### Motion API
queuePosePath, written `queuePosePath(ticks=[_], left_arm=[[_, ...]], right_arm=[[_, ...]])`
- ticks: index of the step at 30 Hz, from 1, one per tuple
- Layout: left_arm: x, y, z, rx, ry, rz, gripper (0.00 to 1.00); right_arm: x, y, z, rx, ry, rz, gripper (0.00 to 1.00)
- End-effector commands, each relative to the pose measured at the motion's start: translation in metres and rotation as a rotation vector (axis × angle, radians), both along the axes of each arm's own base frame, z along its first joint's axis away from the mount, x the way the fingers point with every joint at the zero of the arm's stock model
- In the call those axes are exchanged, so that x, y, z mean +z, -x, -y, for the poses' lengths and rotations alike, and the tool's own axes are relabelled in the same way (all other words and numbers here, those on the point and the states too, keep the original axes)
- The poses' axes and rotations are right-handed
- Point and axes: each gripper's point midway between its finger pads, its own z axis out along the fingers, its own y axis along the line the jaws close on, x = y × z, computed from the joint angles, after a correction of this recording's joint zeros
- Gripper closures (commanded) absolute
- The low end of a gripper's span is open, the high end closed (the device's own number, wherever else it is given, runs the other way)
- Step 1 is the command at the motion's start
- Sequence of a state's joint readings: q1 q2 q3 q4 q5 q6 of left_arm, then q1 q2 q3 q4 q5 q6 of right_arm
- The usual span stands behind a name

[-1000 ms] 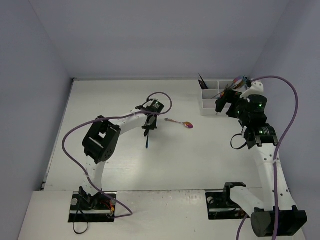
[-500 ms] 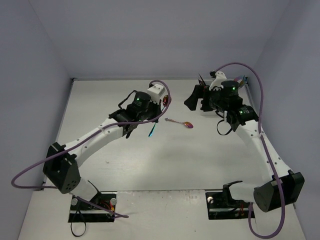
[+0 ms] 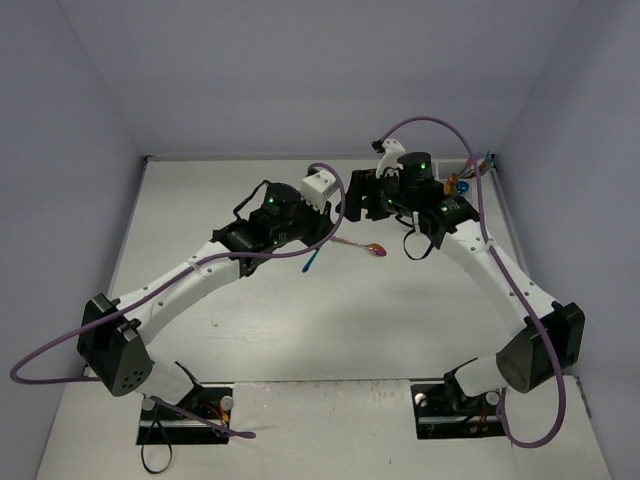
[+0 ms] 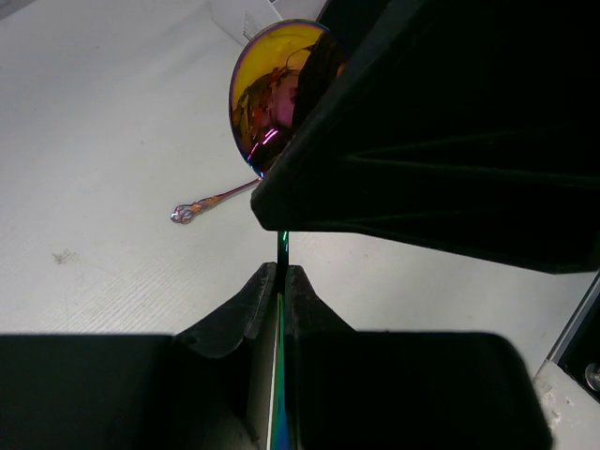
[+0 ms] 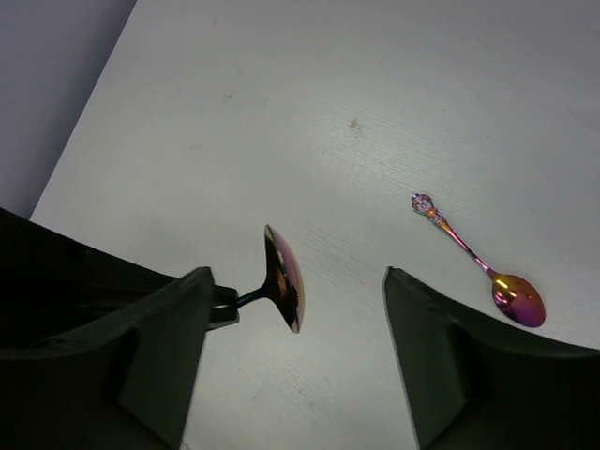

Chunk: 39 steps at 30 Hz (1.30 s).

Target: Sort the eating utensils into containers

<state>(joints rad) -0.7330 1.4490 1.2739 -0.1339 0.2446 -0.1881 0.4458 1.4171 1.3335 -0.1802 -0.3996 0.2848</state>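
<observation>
While my left pincer (image 4: 279, 277) is clamped on the thin teal handle of a spoon (image 4: 267, 94), its gold-purple bowl up in the air, I judge this a handover. My right pincer (image 5: 292, 281) stands open around that bowl without touching it, and must next close on it squarely. A pink spoon (image 5: 478, 267) lies flat on the tabletop (image 5: 375, 75).

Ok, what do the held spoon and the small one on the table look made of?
Held spoon: likely polished metal with an iridescent gold-purple coating; its bowl mirrors the surroundings. Small spoon: probably the same, glossy pink-to-gold, thin handle with an ornate end.
</observation>
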Motion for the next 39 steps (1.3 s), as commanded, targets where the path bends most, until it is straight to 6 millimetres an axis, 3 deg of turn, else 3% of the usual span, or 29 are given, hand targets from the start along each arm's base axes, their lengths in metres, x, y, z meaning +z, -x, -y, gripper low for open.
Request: queuePosePath(ticks=[1, 4, 6, 8, 11, 18, 20, 22, 23, 25, 29, 33, 39], left_arm=[[0.060, 0.001, 0.008, -0.042, 0.098, 0.131, 1.00], [0.060, 0.001, 0.007, -0.041, 0.093, 0.132, 1.00], [0.055, 0.000, 0.008, -0.041, 0.083, 0.122, 1.00], [0.050, 0.000, 0.008, -0.038, 0.078, 0.113, 1.00], [0.044, -0.003, 0.006, -0.016, 0.068, 0.096, 0.98], [0.017, -0.012, -0.012, 0.088, -0.016, 0.065, 0.25], [0.005, -0.016, -0.024, 0.147, -0.061, 0.061, 0.17], [-0.011, -0.018, -0.039, 0.207, -0.116, 0.039, 0.08], [-0.016, -0.020, -0.046, 0.242, -0.137, 0.043, 0.08], [-0.035, -0.020, -0.063, 0.305, -0.201, 0.026, 0.06], [-0.069, -0.008, -0.084, 0.337, -0.277, -0.006, 0.05], [-0.091, 0.005, -0.101, 0.364, -0.317, -0.046, 0.05], [-0.109, 0.018, -0.110, 0.370, -0.331, -0.098, 0.05]], right_arm=[[0.026, -0.014, -0.008, 0.001, -0.032, 0.095, 0.42], [0.023, -0.014, -0.009, -0.002, -0.023, 0.096, 0.65], [0.025, -0.014, -0.007, -0.006, -0.016, 0.107, 0.93], [0.027, -0.014, -0.005, -0.009, -0.011, 0.118, 1.00], [0.029, -0.015, -0.003, -0.015, -0.001, 0.132, 1.00], [0.042, -0.035, 0.029, -0.137, 0.074, 0.218, 1.00], [0.047, -0.044, 0.045, -0.199, 0.099, 0.241, 1.00], [0.056, -0.059, 0.076, -0.297, 0.137, 0.274, 1.00], [0.060, -0.062, 0.081, -0.323, 0.144, 0.286, 1.00], [0.072, -0.080, 0.123, -0.451, 0.192, 0.327, 1.00], [0.087, -0.102, 0.181, -0.640, 0.237, 0.390, 1.00], [0.097, -0.121, 0.222, -0.785, 0.258, 0.440, 1.00], [0.092, -0.144, 0.256, -0.903, 0.291, 0.466, 1.00]])
